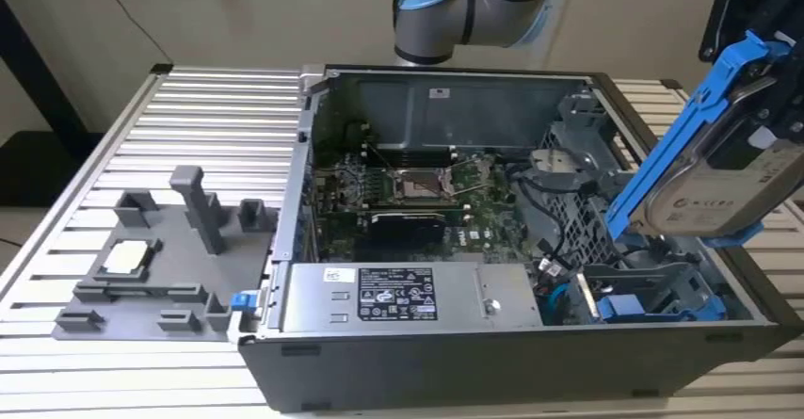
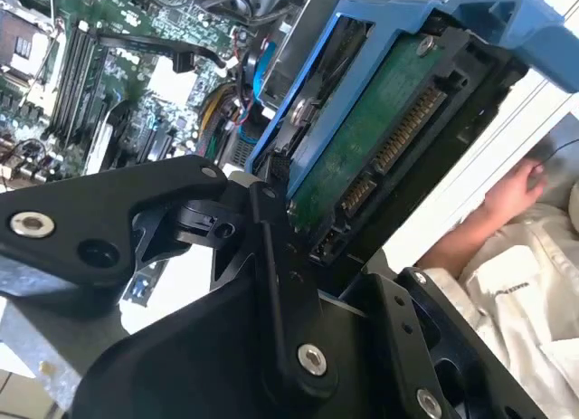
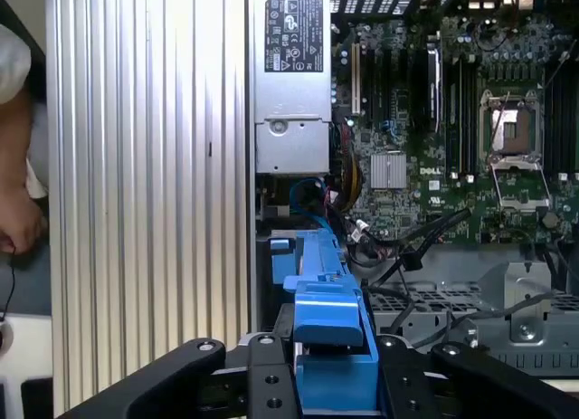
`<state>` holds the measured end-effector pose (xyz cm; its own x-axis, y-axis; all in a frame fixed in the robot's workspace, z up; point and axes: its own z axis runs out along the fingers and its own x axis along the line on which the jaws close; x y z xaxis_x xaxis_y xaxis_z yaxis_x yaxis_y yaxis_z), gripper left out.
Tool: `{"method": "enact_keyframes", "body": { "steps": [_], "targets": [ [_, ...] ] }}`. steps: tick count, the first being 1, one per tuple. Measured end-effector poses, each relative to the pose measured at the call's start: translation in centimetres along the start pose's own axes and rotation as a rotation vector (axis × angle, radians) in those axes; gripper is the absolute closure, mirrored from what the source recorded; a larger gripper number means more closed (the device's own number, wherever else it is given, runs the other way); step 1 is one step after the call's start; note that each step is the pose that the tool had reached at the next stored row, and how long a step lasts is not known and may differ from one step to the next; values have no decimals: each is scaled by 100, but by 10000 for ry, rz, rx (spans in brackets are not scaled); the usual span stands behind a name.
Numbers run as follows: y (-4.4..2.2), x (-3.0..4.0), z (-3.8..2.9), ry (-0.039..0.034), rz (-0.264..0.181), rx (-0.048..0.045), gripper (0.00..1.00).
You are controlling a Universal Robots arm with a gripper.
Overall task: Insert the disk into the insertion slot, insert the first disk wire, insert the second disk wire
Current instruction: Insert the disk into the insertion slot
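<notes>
The disk (image 1: 722,169), a silver-grey drive with a pale label in a bright blue carrier (image 1: 703,108), hangs tilted above the open computer case's right side in the exterior view. My gripper (image 1: 773,99) is shut on it near its upper end. In the second wrist view the black fingers (image 2: 271,247) clamp the disk's green circuit-board side (image 2: 362,138). In the first wrist view the carrier's blue edge (image 3: 326,319) sits in my gripper (image 3: 330,369). The insertion slot (image 1: 641,287), a grey sheet-metal bay with blue tabs, lies below the disk. A blue cable (image 3: 310,191) and dark cables lie loose beside it.
The case holds a motherboard (image 1: 415,188), a power supply (image 1: 390,297) and a perforated grey cage (image 1: 571,212). A grey fixture plate (image 1: 151,249) sits on the ribbed metal table (image 1: 188,118) at the exterior view's left. A person's hand (image 2: 516,193) rests beside the table.
</notes>
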<state>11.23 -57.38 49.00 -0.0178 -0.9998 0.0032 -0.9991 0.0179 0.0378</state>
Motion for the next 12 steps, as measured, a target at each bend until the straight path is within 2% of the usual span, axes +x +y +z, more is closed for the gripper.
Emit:
{"method": "enact_keyframes", "body": {
  "steps": [3,9,12],
  "targets": [
    [0,-1,21,-60,-8,61,67],
    [-4,0,109,-68,-67,193,67],
    [-6,-1,164,-66,-90,203,67]
  ]
}}
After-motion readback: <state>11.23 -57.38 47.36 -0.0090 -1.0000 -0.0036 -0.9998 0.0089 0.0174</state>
